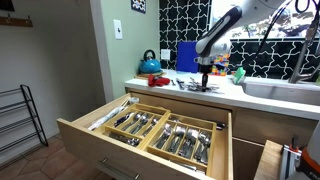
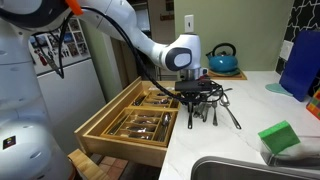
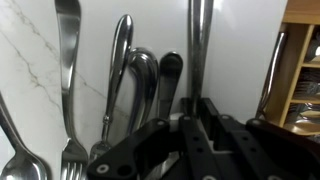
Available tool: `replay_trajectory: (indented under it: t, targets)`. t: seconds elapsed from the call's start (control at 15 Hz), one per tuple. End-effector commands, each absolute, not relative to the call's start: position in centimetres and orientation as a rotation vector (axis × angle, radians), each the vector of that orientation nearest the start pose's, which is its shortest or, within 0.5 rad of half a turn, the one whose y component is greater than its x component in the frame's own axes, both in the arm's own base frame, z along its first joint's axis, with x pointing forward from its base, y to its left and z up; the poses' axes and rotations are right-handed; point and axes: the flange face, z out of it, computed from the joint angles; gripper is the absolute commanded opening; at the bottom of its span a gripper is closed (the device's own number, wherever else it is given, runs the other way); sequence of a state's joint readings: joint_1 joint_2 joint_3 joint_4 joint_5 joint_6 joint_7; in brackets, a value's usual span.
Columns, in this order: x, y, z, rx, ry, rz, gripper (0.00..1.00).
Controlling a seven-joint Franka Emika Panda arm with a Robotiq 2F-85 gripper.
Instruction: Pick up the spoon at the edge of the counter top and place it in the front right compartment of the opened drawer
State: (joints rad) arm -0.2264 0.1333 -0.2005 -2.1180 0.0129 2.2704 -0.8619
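My gripper (image 3: pixel 200 112) is down on the white counter top (image 3: pixel 30 60), among a row of silver cutlery near its front edge. Its fingers are drawn together around a slim silver handle, the spoon (image 3: pixel 197 45), whose bowl is hidden under the fingers. Both exterior views show the gripper (image 1: pixel 204 82) (image 2: pixel 195 100) touching the cutlery on the counter top (image 1: pixel 262 100) (image 2: pixel 250 122). The drawer (image 1: pixel 100 140) (image 2: pixel 108 137) stands pulled out below, with two wooden trays full of cutlery.
A fork (image 3: pixel 68 60) and other handles (image 3: pixel 122 60) lie beside the gripper, and one more utensil (image 3: pixel 271 70) lies by the counter edge. A blue kettle (image 1: pixel 150 65) (image 2: pixel 222 58) stands behind. A sink (image 2: pixel 250 170) and a green sponge (image 2: pixel 280 137) are nearby.
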Motion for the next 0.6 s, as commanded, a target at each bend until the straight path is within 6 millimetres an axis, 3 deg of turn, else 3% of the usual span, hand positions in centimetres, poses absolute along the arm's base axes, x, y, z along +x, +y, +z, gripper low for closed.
replay_trajectory:
  t: [0.0, 0.07, 0.2, 0.53]
  targets:
    - [51.3, -22.9, 35.3, -3.083, -0.667, 0.029, 0.02]
    - [51.3, -22.5, 35.4, -3.079, -0.672, 0.026, 0.08]
    - [51.3, -21.3, 36.1, -3.072, -0.690, 0.011, 0.08]
    - [51.7, -15.7, 37.3, -2.951, -0.694, 0.056, 0.06]
